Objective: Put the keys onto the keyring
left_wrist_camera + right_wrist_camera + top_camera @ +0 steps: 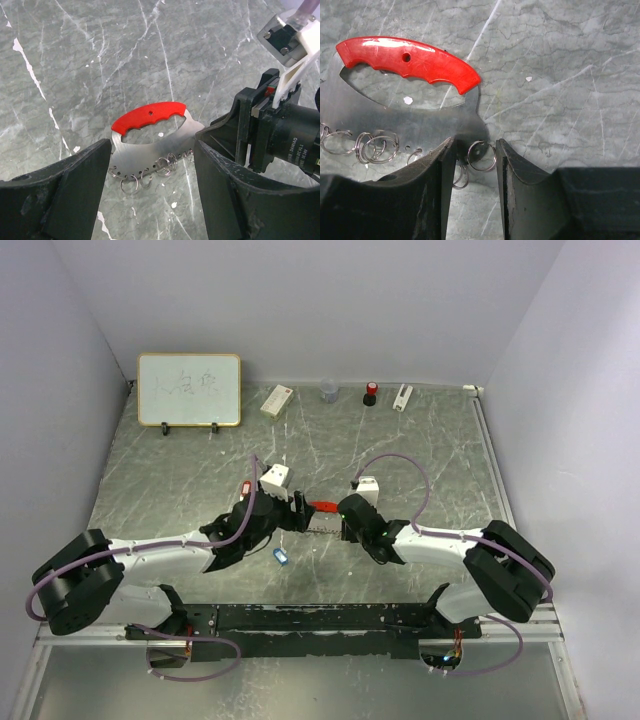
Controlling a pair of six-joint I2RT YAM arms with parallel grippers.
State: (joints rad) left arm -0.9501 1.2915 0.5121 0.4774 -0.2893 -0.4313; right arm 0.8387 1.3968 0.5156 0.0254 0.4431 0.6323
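Patience matters here: we judge the step in hand to be securing the keyring [150, 145] before any key goes on. Its red fob [407, 57] is our landmark. The right gripper [475, 147] sits just below the fob's tip. Its jaws are part-way apart and straddle one small split ring [481, 156] at the plate's edge, not yet clamped on it. The left gripper [152, 155] is spread wide on the fob's other side, fingers flanking the plate and its row of rings, holding nothing. The blue key [280, 556] lies on the table on the near side of the fob. A red speck [246, 490] left of the fob may be the red key. We should close the right jaws squarely on that one ring, not its neighbour. We should also keep the plate from sliding, since thin wire can spring out.
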